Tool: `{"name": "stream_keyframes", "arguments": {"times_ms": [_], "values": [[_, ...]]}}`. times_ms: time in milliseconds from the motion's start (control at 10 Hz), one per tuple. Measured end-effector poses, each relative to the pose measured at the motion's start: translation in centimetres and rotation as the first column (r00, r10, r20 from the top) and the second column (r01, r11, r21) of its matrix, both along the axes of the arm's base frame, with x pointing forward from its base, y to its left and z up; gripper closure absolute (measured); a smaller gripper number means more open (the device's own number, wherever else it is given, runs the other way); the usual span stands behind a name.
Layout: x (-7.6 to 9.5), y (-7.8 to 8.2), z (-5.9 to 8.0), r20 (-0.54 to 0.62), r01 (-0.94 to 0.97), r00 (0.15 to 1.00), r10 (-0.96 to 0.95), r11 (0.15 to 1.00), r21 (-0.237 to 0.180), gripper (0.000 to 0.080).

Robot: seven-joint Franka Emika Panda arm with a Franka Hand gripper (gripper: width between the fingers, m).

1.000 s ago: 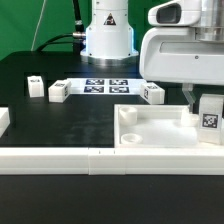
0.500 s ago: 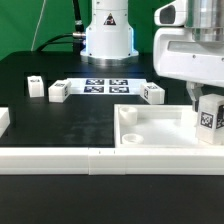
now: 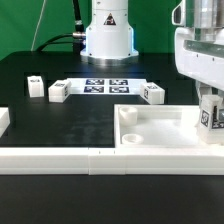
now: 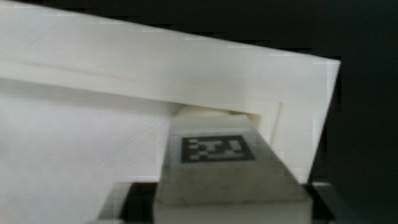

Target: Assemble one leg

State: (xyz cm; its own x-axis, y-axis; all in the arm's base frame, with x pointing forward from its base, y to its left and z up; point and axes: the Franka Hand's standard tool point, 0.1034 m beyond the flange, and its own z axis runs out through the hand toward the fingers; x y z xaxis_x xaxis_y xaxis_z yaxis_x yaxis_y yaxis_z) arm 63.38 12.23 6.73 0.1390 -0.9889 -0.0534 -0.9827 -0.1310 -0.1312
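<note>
My gripper [image 3: 209, 104] is at the exterior view's right edge, shut on a leg [image 3: 212, 114], a small white post with a black-and-white tag. It holds the leg upright at the right end of the large white tray [image 3: 160, 128], close to its corner. In the wrist view the leg [image 4: 221, 160] runs out from between my fingers [image 4: 143, 203] and its end sits at the notched corner of the tray [image 4: 160, 95]. Whether the leg touches the tray is hidden. Three more legs lie on the black table: two at the left [image 3: 35, 86] [image 3: 57, 92], one behind the tray [image 3: 152, 94].
The marker board [image 3: 105, 86] lies flat in front of the robot base [image 3: 107, 35]. A long white rail [image 3: 60, 158] runs along the table's front edge.
My gripper has turned with the leg still in it, at the same spot in the tray's corner. The loose legs have not moved.
</note>
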Motion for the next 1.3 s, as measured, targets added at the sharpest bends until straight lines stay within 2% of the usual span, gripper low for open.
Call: {"name": "stream_keyframes", "arguments": {"times_ms": [200, 300, 400, 600, 800, 1000, 1300], "values": [[-0.03, 0.05, -0.04, 0.003, -0.053, 0.999, 0.053, 0.999, -0.007, 0.0493], [-0.03, 0.08, -0.05, 0.003, -0.056, 0.998, 0.056, 0.998, -0.007, 0.0319], [0.02, 0.03, 0.0, 0.009, -0.145, 0.989, 0.146, 0.989, -0.019, 0.0189], [0.08, 0.0, 0.02, 0.018, -0.389, 0.92, 0.39, 0.92, -0.055, 0.0162], [-0.02, 0.11, -0.17, 0.016, -0.582, 0.811, 0.585, 0.809, -0.086, 0.0152], [0.08, 0.14, -0.18, -0.004, -0.766, 0.635, 0.772, 0.629, -0.13, 0.015], [0.37, 0.46, 0.12, -0.07, -0.923, 0.354, 0.933, 0.336, -0.19, 0.015]]}}
